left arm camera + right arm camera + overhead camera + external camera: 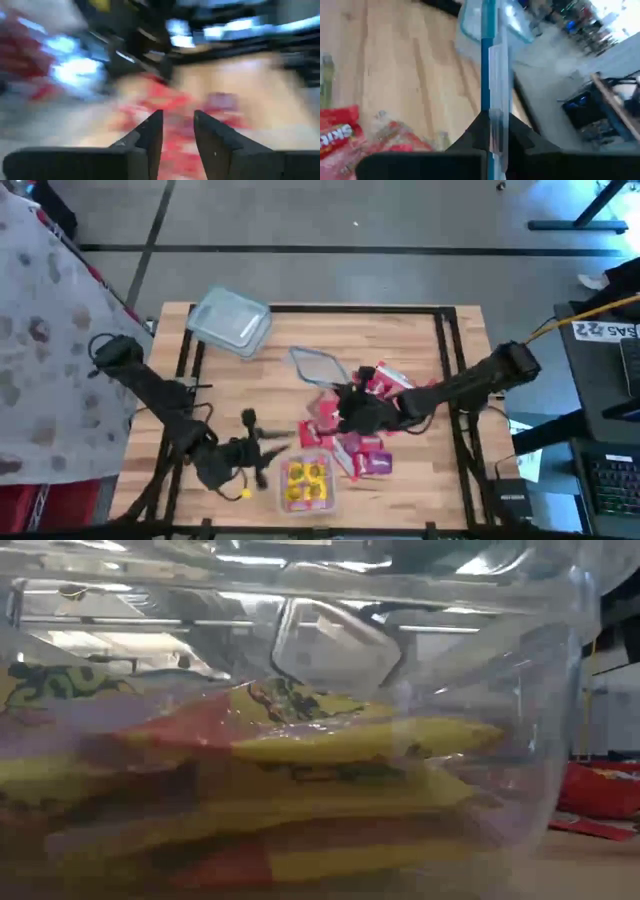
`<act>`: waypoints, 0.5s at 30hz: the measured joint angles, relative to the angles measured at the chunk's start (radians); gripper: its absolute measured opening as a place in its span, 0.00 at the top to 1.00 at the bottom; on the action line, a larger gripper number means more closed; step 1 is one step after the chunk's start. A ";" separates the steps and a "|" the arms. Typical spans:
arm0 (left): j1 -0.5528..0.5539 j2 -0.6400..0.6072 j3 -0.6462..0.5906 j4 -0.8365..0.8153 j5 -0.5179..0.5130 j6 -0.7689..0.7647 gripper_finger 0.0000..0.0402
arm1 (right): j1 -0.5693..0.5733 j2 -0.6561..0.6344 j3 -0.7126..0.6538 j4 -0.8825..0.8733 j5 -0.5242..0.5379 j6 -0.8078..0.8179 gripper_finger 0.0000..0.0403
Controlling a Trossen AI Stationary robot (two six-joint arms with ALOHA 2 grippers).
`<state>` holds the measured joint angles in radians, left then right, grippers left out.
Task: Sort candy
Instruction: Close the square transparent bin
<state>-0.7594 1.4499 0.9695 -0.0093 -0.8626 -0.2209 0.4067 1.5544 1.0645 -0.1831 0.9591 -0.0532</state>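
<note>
- In the middle of the table, the right gripper was pinched tight on the thin edge of a clear lid with a blue rim, holding it up on its side right over the candy pile.
- That's a pretty sketchy hold imo: just an edge grip on slick plastic, so the lid could twist or slip out and flop down onto the red Skittles packets lying right under the claw.
- If it dropped, it'd probably scatter packets or cover them, making them harder to pick.
- Over at the front left, the left gripper had its fingers only narrowly apart with nothing between them, pointed toward the pile.
- One yellow piece just beside the left claw was part of the left arm, not a loose candy.
- The tub of yellow candy was close between both arms, so either one could bump it and spill what's sorted.
- A second clear tub sat at the back, well apart from all this.
</note>
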 joint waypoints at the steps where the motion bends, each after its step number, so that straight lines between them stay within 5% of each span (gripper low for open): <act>1: 0.003 0.002 0.000 -0.029 0.053 -0.035 0.76 | 0.014 -0.008 0.000 0.002 0.013 0.000 1.00; 6: 0.048 0.064 -0.002 -0.162 0.325 -0.204 0.76 | 0.080 -0.032 0.006 0.021 0.034 0.015 1.00; 15: 0.161 0.219 -0.002 -0.151 0.440 -0.219 0.78 | 0.194 -0.037 0.135 -0.027 0.122 -0.058 0.99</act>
<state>-0.5980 1.6691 0.9676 -0.1599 -0.4224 -0.4399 0.6010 1.5173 1.1992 -0.2104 1.0813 -0.1116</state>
